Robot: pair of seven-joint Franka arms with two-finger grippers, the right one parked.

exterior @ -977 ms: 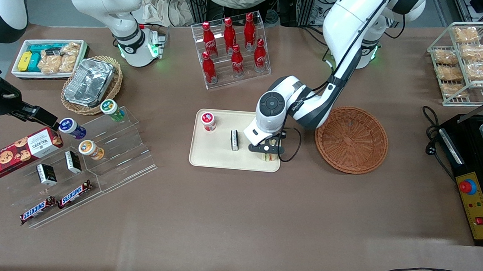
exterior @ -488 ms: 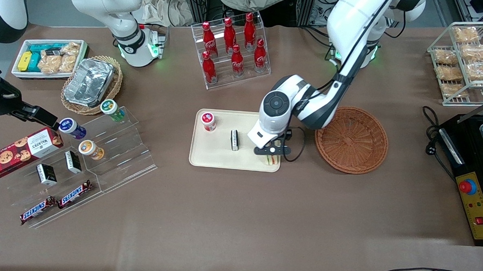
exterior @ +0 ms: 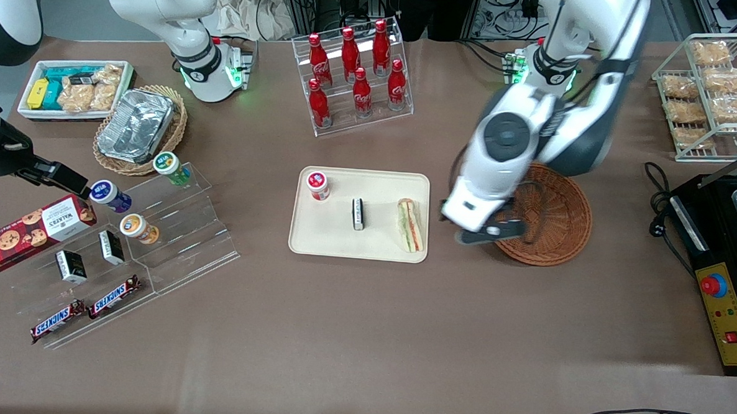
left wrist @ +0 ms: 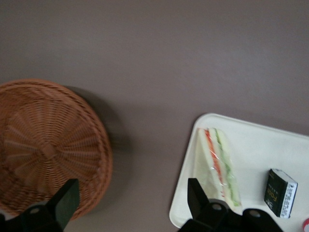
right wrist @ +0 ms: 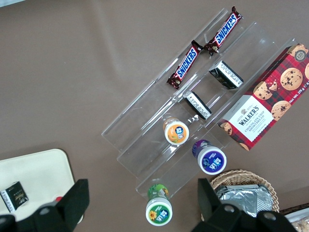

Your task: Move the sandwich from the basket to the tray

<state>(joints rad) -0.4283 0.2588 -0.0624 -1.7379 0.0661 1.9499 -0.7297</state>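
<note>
A: so where's the sandwich [exterior: 410,225]?

B: Flat on the tray [exterior: 329,246], hugging the rim at the basket [exterior: 554,230] end, a small black box [exterior: 357,214] beside it.

A: and the gripper [exterior: 490,234]?

B: Up in the air over the basket's tray-side edge, fingers [left wrist: 66,200] spread wide, nothing in them. Bare table strip between tray and basket.

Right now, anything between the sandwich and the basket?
Only bare table: left wrist view shows nothing between sandwich and basket. Open claw hovers above that gap.
</note>
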